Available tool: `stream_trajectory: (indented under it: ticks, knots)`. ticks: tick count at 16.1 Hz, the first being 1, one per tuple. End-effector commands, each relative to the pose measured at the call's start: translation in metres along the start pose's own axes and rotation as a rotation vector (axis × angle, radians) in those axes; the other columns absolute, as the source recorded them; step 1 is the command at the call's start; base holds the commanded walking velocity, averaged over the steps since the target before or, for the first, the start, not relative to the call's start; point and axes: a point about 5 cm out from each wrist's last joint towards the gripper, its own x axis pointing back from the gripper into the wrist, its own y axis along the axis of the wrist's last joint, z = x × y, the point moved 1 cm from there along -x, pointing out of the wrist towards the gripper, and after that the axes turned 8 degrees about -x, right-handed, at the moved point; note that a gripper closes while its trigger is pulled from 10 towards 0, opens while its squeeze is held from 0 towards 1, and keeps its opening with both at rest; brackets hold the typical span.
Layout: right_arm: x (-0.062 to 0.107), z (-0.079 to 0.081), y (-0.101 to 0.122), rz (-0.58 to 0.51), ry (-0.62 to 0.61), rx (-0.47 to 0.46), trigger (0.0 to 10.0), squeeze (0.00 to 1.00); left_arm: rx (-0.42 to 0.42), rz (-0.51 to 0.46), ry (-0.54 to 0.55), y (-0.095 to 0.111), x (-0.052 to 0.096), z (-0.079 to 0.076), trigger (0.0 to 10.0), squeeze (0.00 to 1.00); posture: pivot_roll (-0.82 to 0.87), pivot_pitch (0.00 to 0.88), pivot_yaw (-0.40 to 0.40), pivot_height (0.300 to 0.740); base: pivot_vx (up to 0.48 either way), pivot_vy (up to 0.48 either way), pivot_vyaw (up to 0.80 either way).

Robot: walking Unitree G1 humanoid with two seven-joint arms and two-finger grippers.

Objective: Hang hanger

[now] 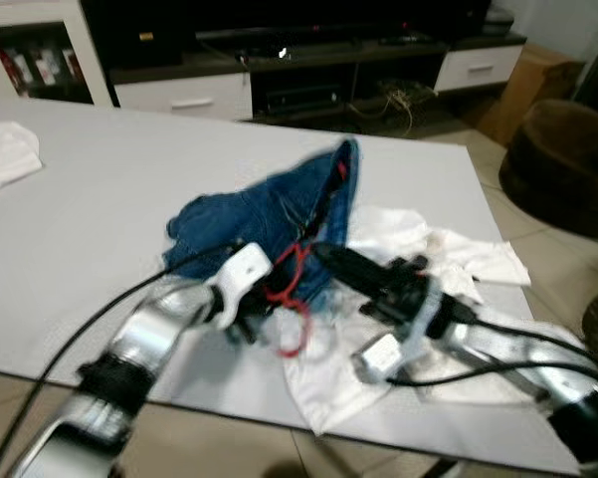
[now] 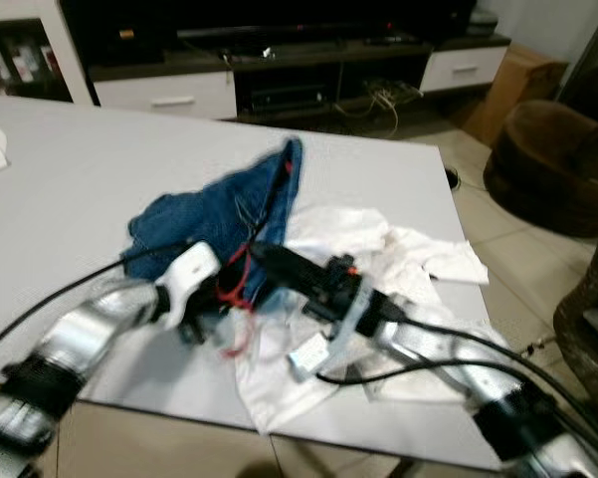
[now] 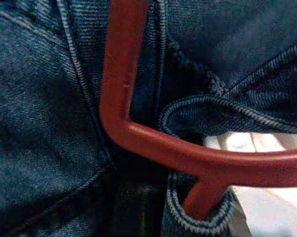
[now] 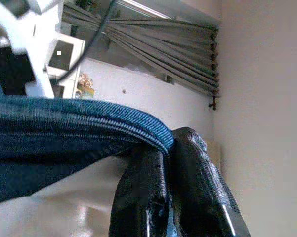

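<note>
Blue jeans (image 1: 249,219) lie bunched on the grey table (image 1: 109,209), the open waist raised into a ridge. A red plastic hanger (image 1: 289,284) sits at the jeans' near edge, partly tucked into the denim; up close, its corner (image 3: 121,89) runs across the seams. My left gripper (image 1: 262,307) is right at the hanger, pressed against the jeans. My right gripper (image 1: 325,255) reaches in from the right and is shut on the jeans' waist (image 4: 138,131), with both black fingers (image 4: 188,163) pinched on the denim edge.
White cloth (image 1: 448,259) lies crumpled under and to the right of my right arm, near the table's front right corner. Another white cloth (image 1: 5,154) lies at the far left. A TV cabinet (image 1: 279,85) stands behind the table, with a brown seat (image 1: 562,164) at right.
</note>
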Motion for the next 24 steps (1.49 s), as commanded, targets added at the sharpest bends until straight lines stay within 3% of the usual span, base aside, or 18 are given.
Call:
stream_trajectory:
  ticks: [1, 6, 10, 11, 12, 13, 14, 15, 18, 19, 23, 24]
  knots:
    - [-0.008, 0.009, 0.014, -0.085, 0.025, -0.035, 10.0, 0.00, 0.097, 0.069, 0.022, -0.014, -0.008, -0.002, 0.0, 0.00, 0.03, 0.060, -0.002, 0.740, 0.000, 0.000, 0.00]
    - [-0.007, 0.028, -0.005, 0.046, 0.083, -0.081, 10.0, 0.00, 0.088, 0.015, 0.011, 0.006, -0.023, -0.006, 0.0, 0.00, 0.03, 0.062, 0.003, 0.740, 0.000, 0.000, 0.00]
    - [0.003, 0.017, -0.048, 0.266, 0.019, -0.116, 10.0, 0.00, 0.010, 0.000, -0.008, 0.004, -0.019, -0.009, 0.1, 0.00, 0.03, 0.066, 0.008, 0.740, 0.000, 0.000, 0.00]
    - [0.011, 0.006, -0.075, 0.415, -0.030, -0.155, 10.0, 0.00, -0.127, -0.043, 0.047, 0.013, -0.012, -0.001, 4.5, 0.00, 0.03, 0.066, 0.009, 0.740, 0.000, 0.000, 0.00]
    - [0.013, 0.004, -0.080, 0.447, -0.035, -0.165, 10.0, 0.00, -0.156, -0.054, 0.066, 0.016, -0.010, 0.002, 4.5, 0.00, 0.03, 0.066, 0.008, 0.740, 0.000, 0.000, 0.00]
    - [0.016, 0.002, -0.089, 0.506, -0.052, -0.208, 10.0, 0.00, -0.171, -0.086, 0.120, 0.026, -0.006, 0.011, 8.7, 0.00, 0.03, 0.066, 0.007, 0.740, 0.000, 0.000, 0.00]
    - [0.016, -0.002, -0.097, 0.576, -0.117, -0.307, 10.0, 0.00, -0.197, -0.146, 0.242, 0.045, 0.002, 0.030, 10.0, 0.00, 0.03, 0.066, 0.005, 0.740, 0.000, 0.000, 0.00]
    - [0.013, -0.004, -0.098, 0.583, -0.151, -0.353, 10.0, 0.00, -0.187, -0.188, 0.311, 0.057, 0.008, 0.042, 10.0, 0.00, 0.03, 0.067, 0.004, 0.740, 0.000, 0.000, 0.00]
    - [0.004, -0.003, -0.084, 0.503, -0.149, -0.406, 10.0, 0.00, -0.159, -0.218, 0.341, 0.065, 0.012, 0.046, 10.0, 0.00, 0.03, 0.067, 0.003, 0.740, 0.000, 0.000, 0.00]
    - [-0.005, 0.000, -0.060, 0.357, -0.079, -0.378, 10.0, 0.00, -0.147, -0.175, 0.296, 0.057, 0.006, 0.039, 10.0, 0.00, 0.03, 0.066, 0.006, 0.740, 0.000, 0.000, 0.00]
    - [-0.010, -0.002, -0.047, 0.316, -0.066, -0.366, 10.0, 0.00, -0.131, -0.117, 0.220, 0.043, -0.007, 0.021, 10.0, 0.00, 0.01, 0.066, 0.007, 0.740, 0.000, 0.000, 0.00]
    - [-0.013, -0.005, -0.039, 0.265, -0.043, -0.302, 10.0, 0.00, -0.138, -0.050, 0.170, 0.032, -0.013, 0.013, 10.0, 0.00, 0.01, 0.065, 0.010, 0.740, 0.000, 0.000, 0.00]
